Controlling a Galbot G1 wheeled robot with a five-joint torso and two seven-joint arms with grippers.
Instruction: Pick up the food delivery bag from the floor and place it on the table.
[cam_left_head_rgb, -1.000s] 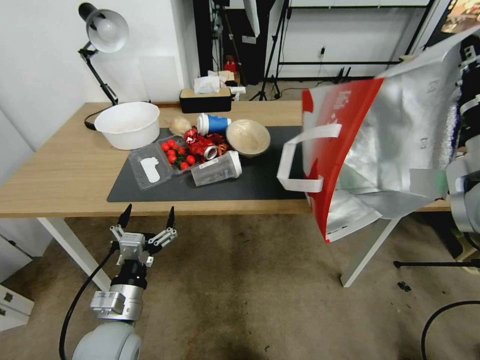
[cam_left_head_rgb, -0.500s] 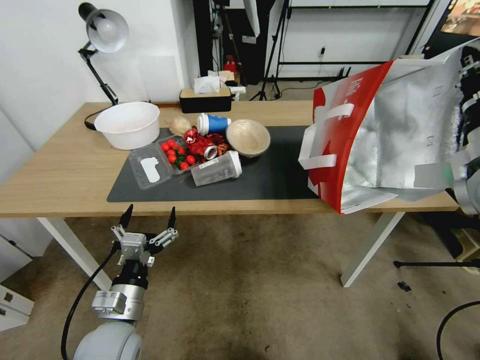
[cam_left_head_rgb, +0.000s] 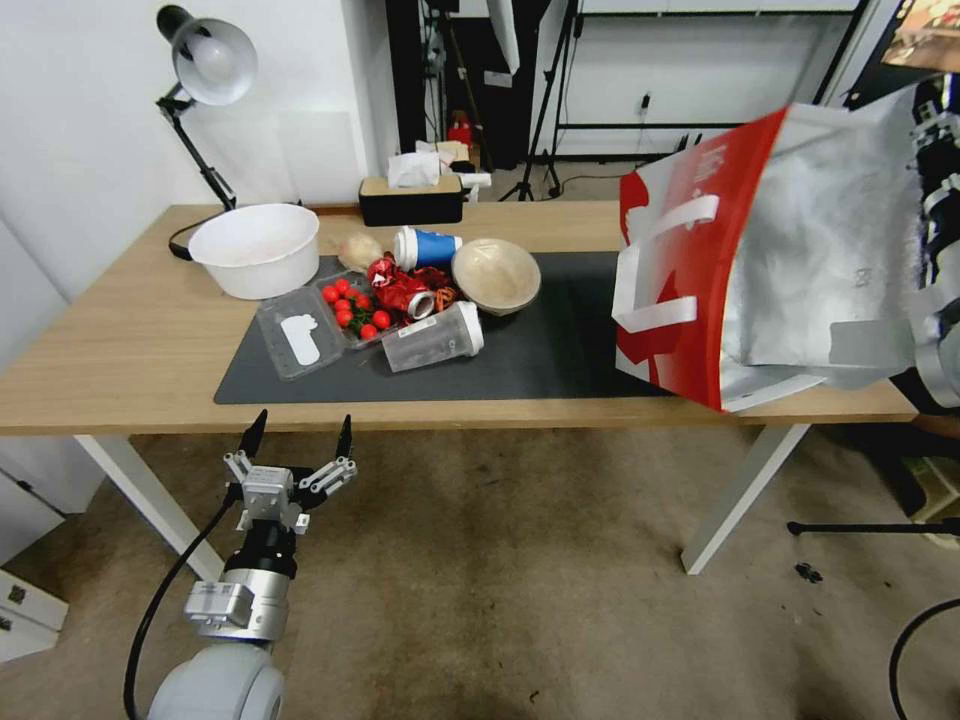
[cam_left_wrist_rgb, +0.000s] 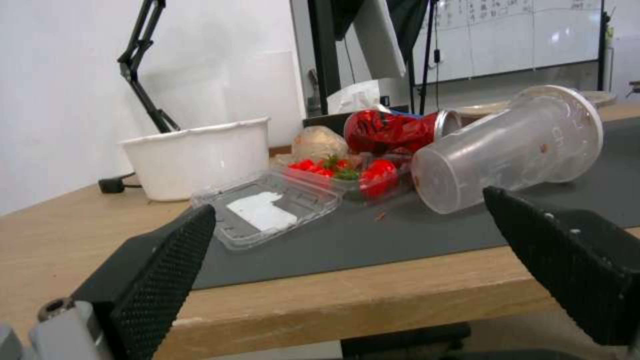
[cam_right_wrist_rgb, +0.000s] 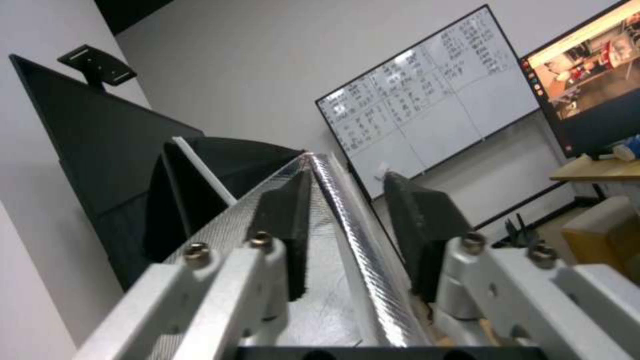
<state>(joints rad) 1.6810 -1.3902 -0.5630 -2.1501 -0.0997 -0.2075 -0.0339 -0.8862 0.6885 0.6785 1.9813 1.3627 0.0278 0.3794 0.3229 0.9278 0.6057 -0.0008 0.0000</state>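
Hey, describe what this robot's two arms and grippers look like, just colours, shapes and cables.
The left gripper has two slim black pointed fingers with textured pads on a silver-white linkage, mounted on a black and silver wrist above a rounded grey arm link, with a black cable looping alongside. The right gripper has black pads on white brackets fastened with screws; its arm is grey with black segments.

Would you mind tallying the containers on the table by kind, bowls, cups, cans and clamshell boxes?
Bowls: 2, the white bowl and tan bowl.
Cups: 2, the blue cup and clear plastic cup.
Cans: 1, the crushed red can.
Clamshell boxes: 1, the tomato box.
Total: 6.
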